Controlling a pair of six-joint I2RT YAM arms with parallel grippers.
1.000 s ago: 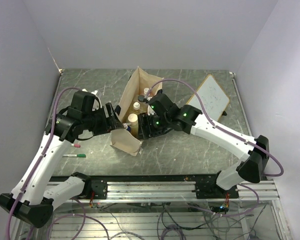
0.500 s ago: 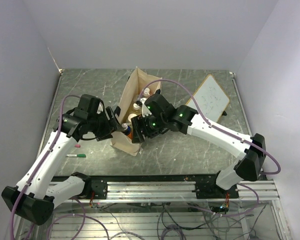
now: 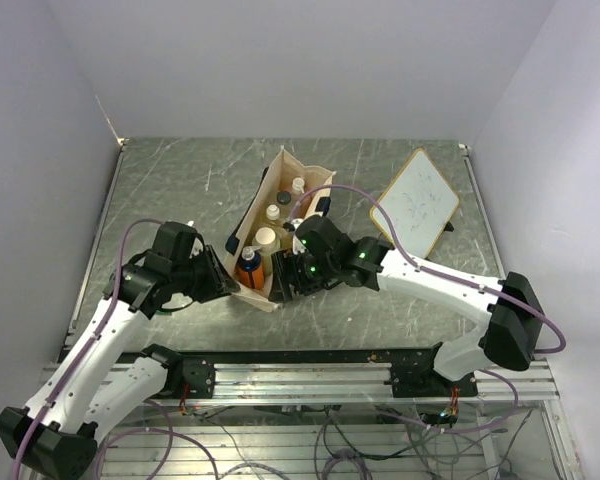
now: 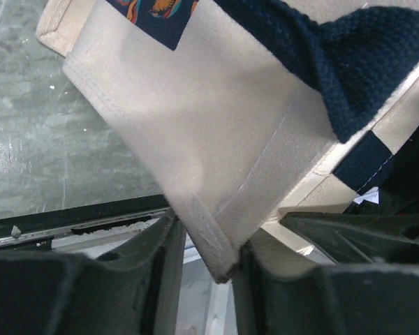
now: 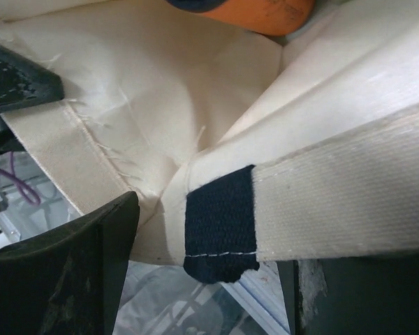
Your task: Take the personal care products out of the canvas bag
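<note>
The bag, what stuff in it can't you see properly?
- Top view: the canvas bag walls hide the lower parts of the bottles; their labels are too small to read.
- Left wrist view: canvas fills the frame around the left gripper, so no bottle shows.
- Right wrist view: the orange bottle is cut off by the top edge; the cloth pinched in the right gripper hides the rest.

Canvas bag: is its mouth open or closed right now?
Open. The left gripper and right gripper each pinch the canvas bag's rim on opposite sides, and the orange bottle shows inside from above.
</note>
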